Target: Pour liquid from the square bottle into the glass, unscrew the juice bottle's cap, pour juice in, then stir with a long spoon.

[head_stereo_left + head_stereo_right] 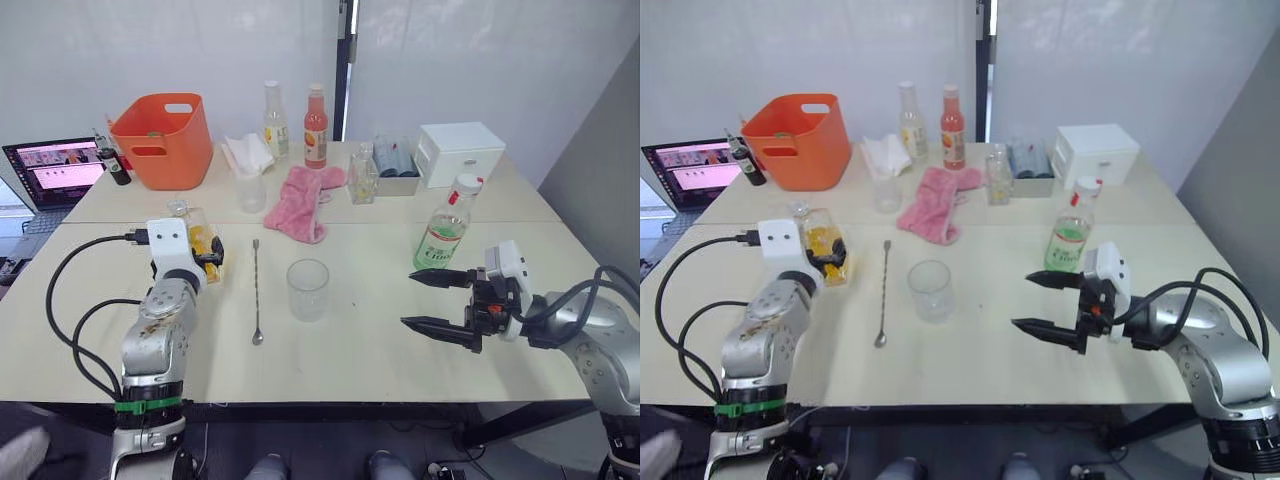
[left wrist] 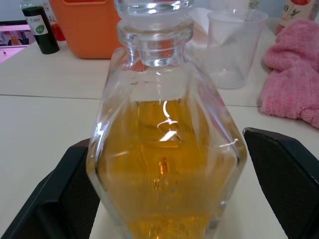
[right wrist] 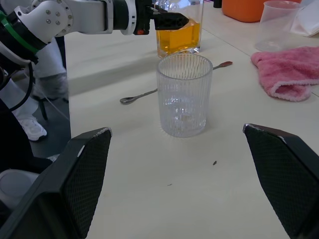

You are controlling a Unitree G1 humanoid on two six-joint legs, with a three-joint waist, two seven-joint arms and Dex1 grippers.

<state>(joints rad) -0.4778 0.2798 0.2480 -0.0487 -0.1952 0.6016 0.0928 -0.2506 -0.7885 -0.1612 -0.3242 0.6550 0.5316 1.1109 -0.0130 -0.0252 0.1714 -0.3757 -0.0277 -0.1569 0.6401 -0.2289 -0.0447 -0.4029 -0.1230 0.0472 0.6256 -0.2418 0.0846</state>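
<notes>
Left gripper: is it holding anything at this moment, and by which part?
The left gripper brackets the square bottle at its lower body, one finger per side. A firm clamp cannot be told. The right gripper is open and holds nothing.

Bright, even indoor light, diffuse from above; shadows on the table [image 1: 380, 330] soft and faint. White wall [image 1: 150, 50] near blown out. Specular glare on the square bottle [image 2: 167, 164], neck highlights strong. Left wrist view: background soft, fingers [image 2: 284, 174] at edges slightly blurred. Head views sharp, mild wide-angle stretch at corners.
</notes>
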